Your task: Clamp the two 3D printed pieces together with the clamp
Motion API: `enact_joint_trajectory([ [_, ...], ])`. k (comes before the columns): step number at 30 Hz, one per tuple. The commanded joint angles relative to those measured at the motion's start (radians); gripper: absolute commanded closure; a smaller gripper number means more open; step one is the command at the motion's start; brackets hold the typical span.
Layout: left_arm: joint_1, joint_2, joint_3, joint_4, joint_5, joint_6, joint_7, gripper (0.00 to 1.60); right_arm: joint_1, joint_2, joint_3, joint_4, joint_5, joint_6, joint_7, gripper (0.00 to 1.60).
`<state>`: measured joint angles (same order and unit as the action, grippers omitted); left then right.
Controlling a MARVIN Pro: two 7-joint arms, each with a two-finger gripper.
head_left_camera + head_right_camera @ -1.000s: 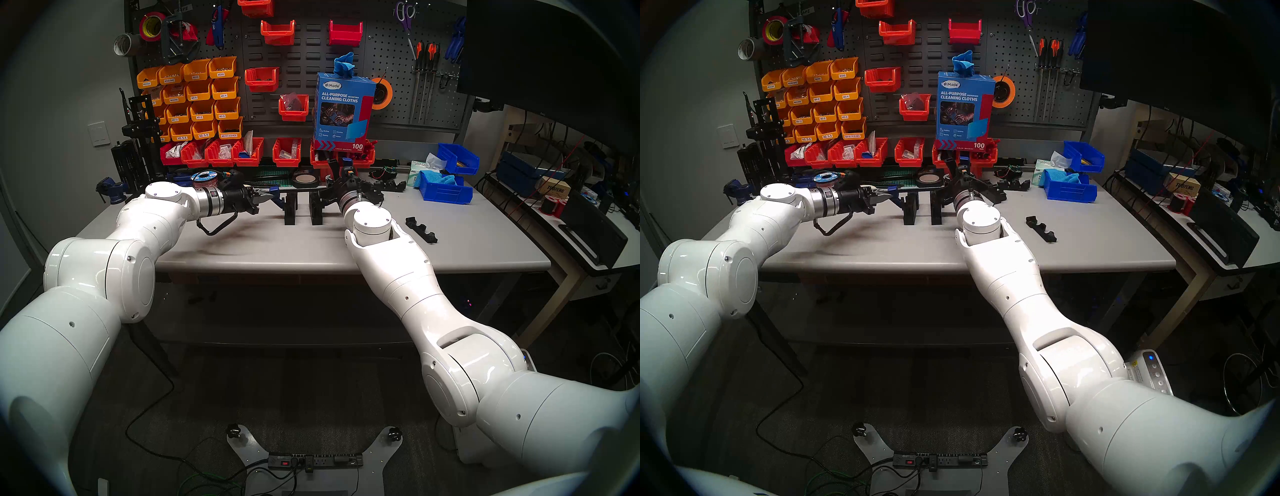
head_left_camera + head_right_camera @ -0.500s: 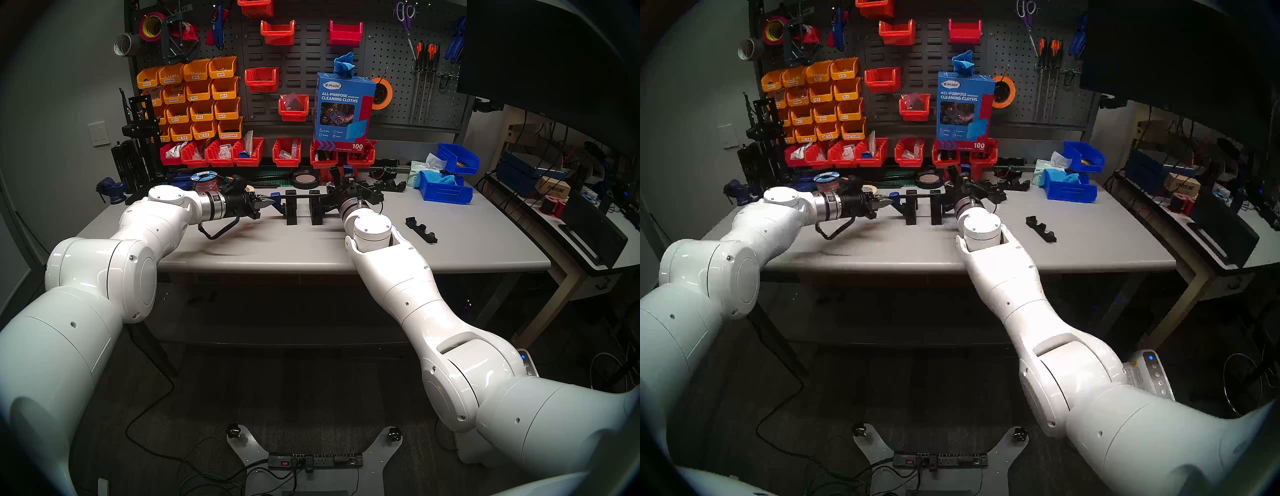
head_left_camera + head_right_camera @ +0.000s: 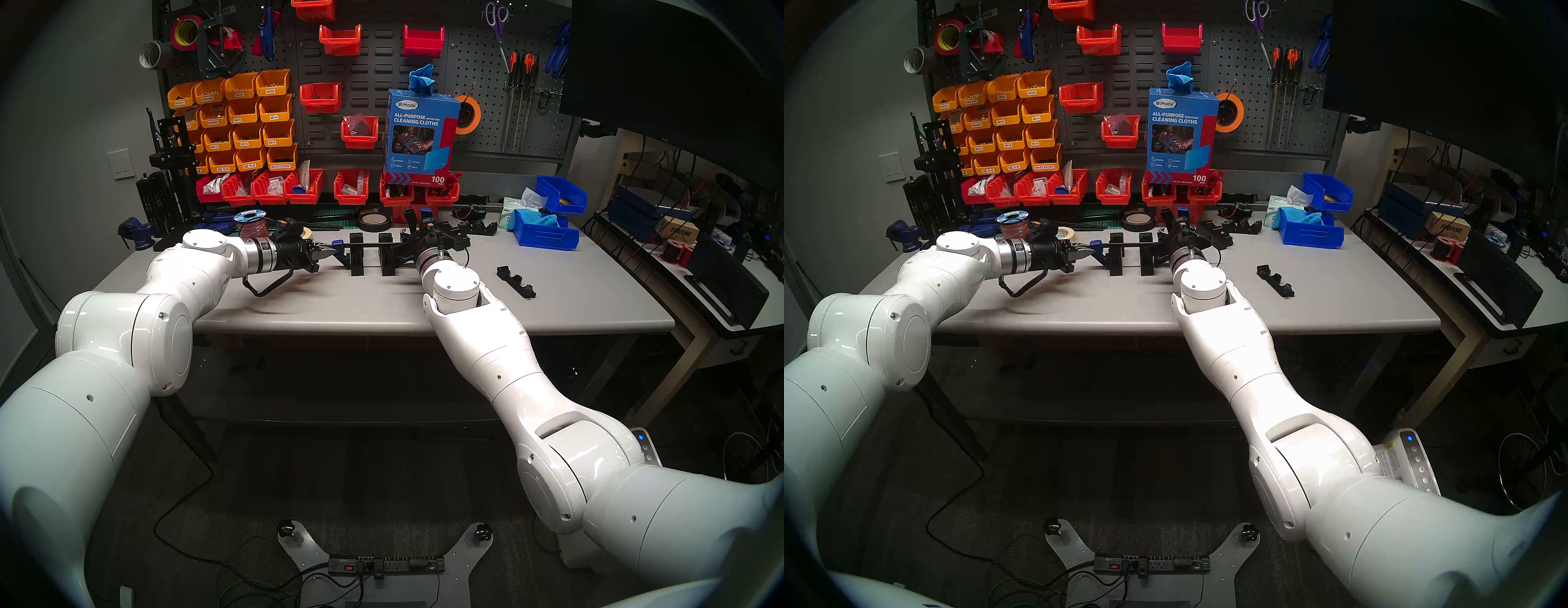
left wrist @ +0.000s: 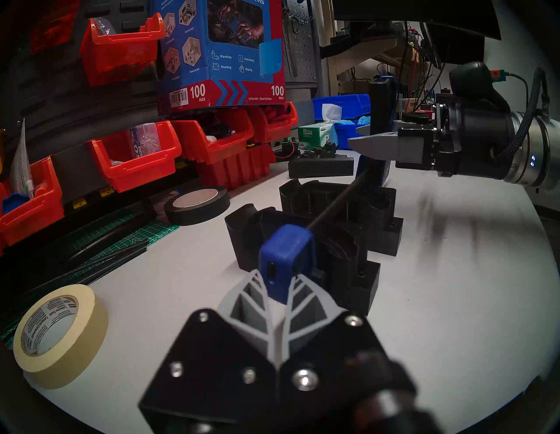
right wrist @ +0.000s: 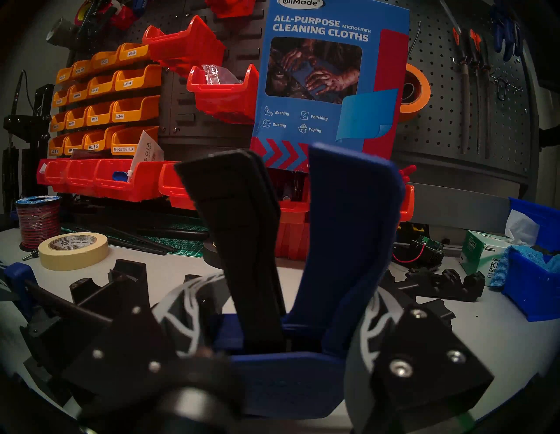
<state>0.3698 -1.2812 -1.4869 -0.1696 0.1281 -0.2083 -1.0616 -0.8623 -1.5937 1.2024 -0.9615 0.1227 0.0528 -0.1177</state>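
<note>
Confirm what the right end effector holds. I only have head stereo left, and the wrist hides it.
Observer: Right wrist view: the right end effector is shut on the clamp, with its blue handle and black trigger standing up between the fingers.
Operator: And the left one?
Observer: Left wrist view: the left end effector pinches the blue end piece of the clamp's bar.
Operator: Bar versus the pieces?
Observer: Same view: the bar crosses the notched tops of both 3D printed pieces; contact unclear.
</note>
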Motion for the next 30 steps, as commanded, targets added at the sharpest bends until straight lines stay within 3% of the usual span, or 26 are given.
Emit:
enact_joint_trajectory([
  [1, -0.059, -0.014, -0.006, -0.022, -0.006, -0.008, 0.001, 1.60, 0.037, -0.017, -0.006, -0.049, -0.003, -0.024, 0.004, 1.60],
  [30, -0.062, -0.023, -0.005, -0.015, 0.009, 0.003, 0.055, 1.60, 0.099, -0.037, -0.006, 0.048, -0.007, -0.027, -0.001, 1.60],
])
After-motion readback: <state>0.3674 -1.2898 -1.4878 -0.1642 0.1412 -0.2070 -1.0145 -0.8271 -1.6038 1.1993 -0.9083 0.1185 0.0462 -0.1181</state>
